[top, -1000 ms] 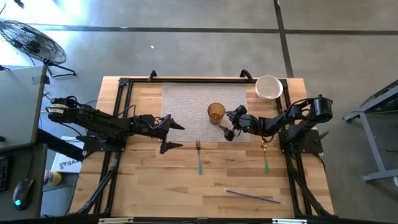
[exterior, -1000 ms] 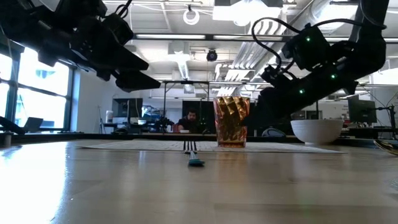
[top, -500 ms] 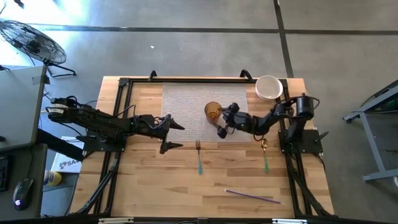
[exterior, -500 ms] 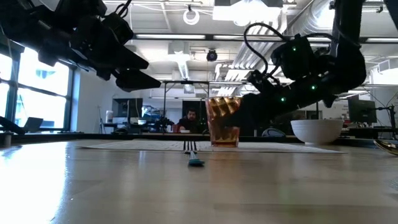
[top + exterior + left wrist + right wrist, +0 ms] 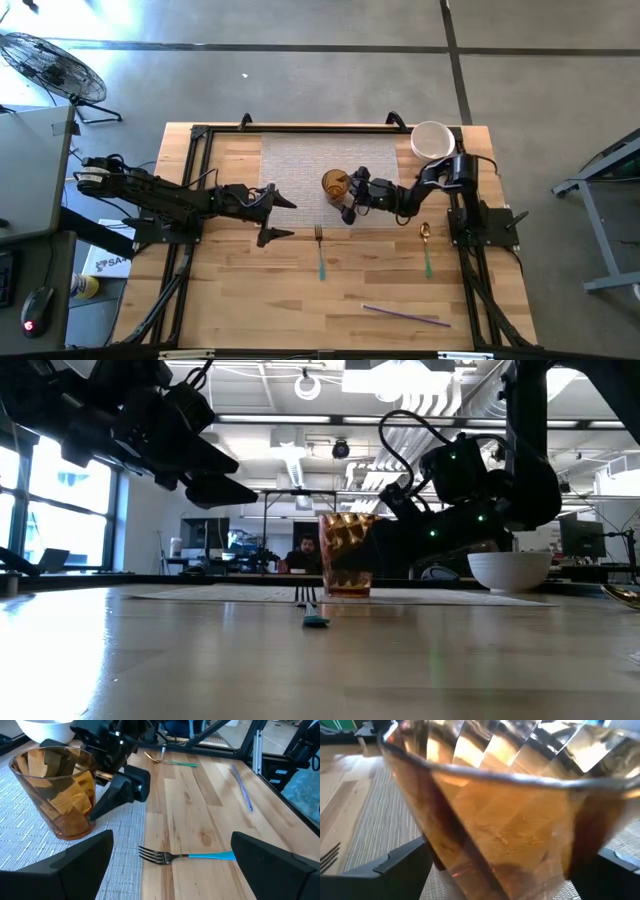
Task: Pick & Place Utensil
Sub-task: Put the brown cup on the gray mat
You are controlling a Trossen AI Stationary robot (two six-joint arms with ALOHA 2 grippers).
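- We see the fork [image 5: 320,252] lying flat on the bare wood just off the front edge of the placemat [image 5: 300,165], near the table's middle, tines toward the mat and its blue handle running back toward the front edge of the table [image 5: 240,300]; its long axis goes front to back.
- A second utensil, the spoon [image 5: 426,245] with a green handle, lies parallel to it nearer the right edge of the table.
- The left gripper [image 5: 282,218] hangs above the wood just to the fork's left, level with the tines; its fingers are spread wide and hold nothing. In the left wrist view the fork [image 5: 192,855] lies crosswise between the two fingers.
- We judge the left arm the nearer one for the fork: a short shift toward the table's middle and a drop should bring it onto the handle.
- The right gripper [image 5: 346,198] is at the amber cup [image 5: 335,184] on the placemat, fingers parted either side of the cup's base; we cannot tell whether they press it.
- The white bowl [image 5: 432,140] sits at the far right corner, well apart from the fork.
- A purple straw [image 5: 406,316] lies near the front edge.
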